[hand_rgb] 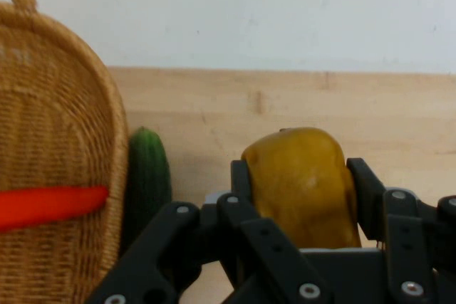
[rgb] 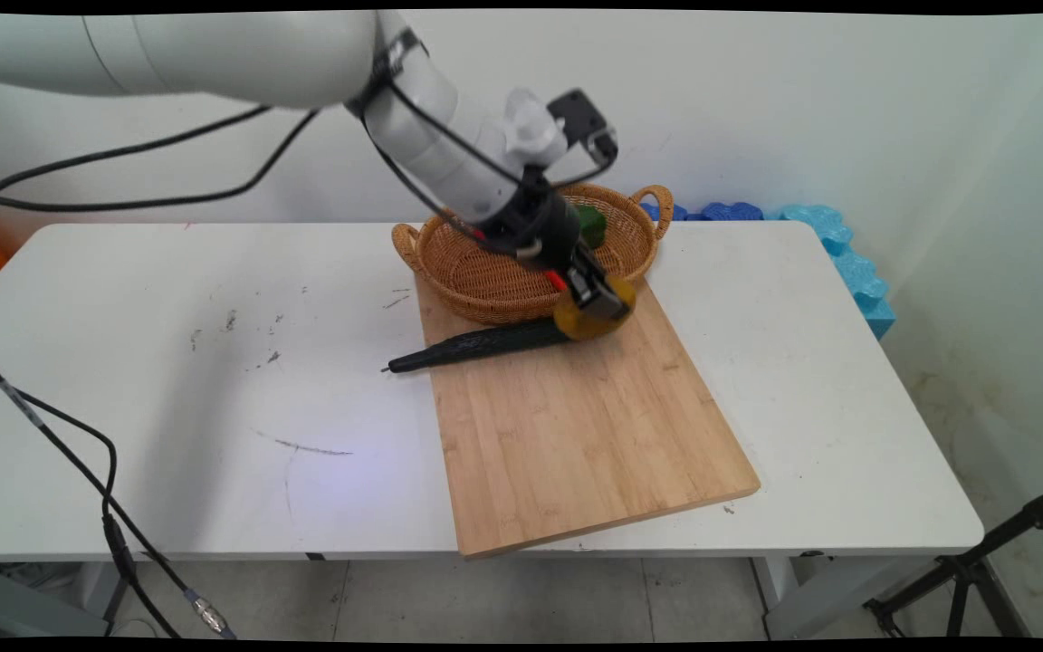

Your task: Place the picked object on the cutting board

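My gripper (rgb: 601,306) is shut on a yellow-brown fruit (rgb: 587,320), holding it at the far end of the wooden cutting board (rgb: 576,426), just in front of the wicker basket (rgb: 494,276). In the hand view both fingers press the sides of the yellow fruit (hand_rgb: 303,186) above the cutting board (hand_rgb: 285,112). A dark green cucumber (rgb: 476,346) lies across the board's far left corner, right beside the fruit, and shows as the cucumber (hand_rgb: 146,179) between the basket (hand_rgb: 50,147) and my gripper (hand_rgb: 299,190). A green item (rgb: 590,224) lies in the basket.
Something red (hand_rgb: 53,204) shows over the basket's wall in the hand view. Blue foam pieces (rgb: 834,244) line the wall at the table's far right. Black cables hang from the arm at the left. A tripod leg (rgb: 983,561) stands at the lower right.
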Motion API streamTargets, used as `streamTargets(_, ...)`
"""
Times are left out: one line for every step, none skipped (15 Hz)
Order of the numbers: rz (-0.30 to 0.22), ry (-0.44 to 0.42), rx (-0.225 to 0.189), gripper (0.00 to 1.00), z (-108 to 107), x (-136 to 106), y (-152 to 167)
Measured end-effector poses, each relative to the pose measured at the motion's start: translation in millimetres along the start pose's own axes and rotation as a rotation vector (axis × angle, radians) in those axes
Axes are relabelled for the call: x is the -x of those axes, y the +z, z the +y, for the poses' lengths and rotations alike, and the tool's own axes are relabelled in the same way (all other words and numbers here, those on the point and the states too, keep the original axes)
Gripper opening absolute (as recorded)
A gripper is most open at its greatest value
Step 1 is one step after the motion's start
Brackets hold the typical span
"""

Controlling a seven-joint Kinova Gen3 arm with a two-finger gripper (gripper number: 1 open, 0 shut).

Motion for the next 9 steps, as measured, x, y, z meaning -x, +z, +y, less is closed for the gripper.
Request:
streamTargets(-0.007, -0.002, 0.001, 0.00, 2, 5, 7)
streamTargets(-0.012, -0.002, 0.003, 0.00, 3, 8, 13)
streamTargets(-0.020, -0.003, 0.007, 0.00, 5, 14, 22)
streamTargets(-0.028, -0.004, 0.011, 0.00, 7, 19, 31)
streamTargets(-0.037, -0.005, 0.017, 0.00, 9, 24, 41)
streamTargets(-0.045, -0.005, 0.021, 0.00, 10, 28, 49)
streamTargets(-0.052, -0.004, 0.025, 0.00, 11, 32, 58)
streamTargets(-0.058, -0.003, 0.029, 0.00, 13, 36, 67)
streamTargets(-0.062, -0.003, 0.032, 0.00, 14, 38, 74)
